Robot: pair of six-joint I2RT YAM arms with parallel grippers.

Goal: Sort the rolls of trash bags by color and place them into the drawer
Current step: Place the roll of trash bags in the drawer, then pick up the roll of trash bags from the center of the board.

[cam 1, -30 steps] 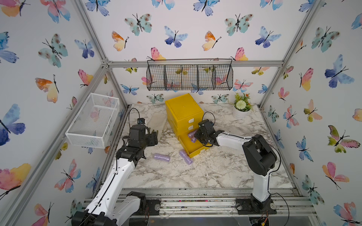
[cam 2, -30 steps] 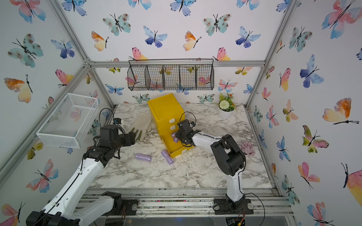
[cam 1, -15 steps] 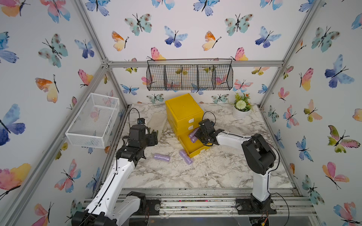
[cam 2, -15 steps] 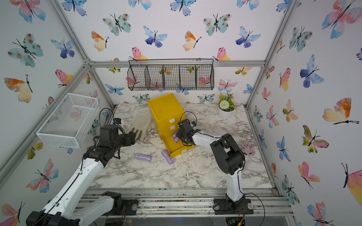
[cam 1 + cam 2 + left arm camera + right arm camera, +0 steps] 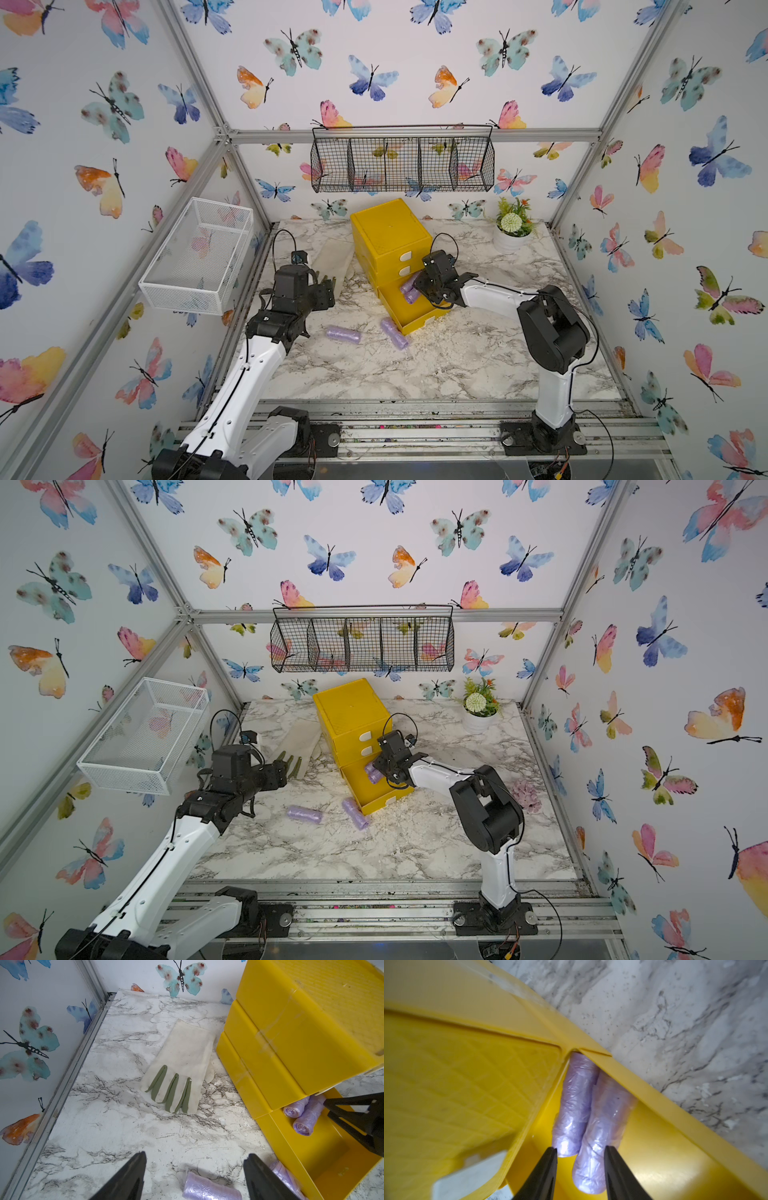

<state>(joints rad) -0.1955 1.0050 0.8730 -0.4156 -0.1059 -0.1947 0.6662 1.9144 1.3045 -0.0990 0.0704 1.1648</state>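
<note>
Right pincer: the right pincer [image 5: 580, 1148] hung low over the open drawer [image 5: 675, 1157], its fingers parted to either side of the near roll [image 5: 598, 1126]. A gap showed on one side, so nothing was pinched.
Rolls in the drawer: the near roll and a second roll [image 5: 575, 1095], both lilac, lay side by side across the drawer, their far ends against its side wall.
Left pincer: the left pincer [image 5: 196, 1154] was spread wide and empty, above the tabletop [image 5: 415, 374].
Rolls still out: one loose roll [image 5: 343, 333] lay on the tabletop near the left pincer. Another loose roll [image 5: 395, 332] lay just beside the drawer's outer wall. Both were lilac, and no green or pink roll was visible.
Bystander: a cream glove [image 5: 182, 1068] with green fingers lay flat beside the cabinet.
Risk, right side: if the fingers lifted at a slant, a tip could catch the crinkly film and drag the near roll out.
Risk, left side: a tip landing off-centre could make the loose roll skid away.
Risk, drawer: a knock from either arm could push it partly closed.
</note>
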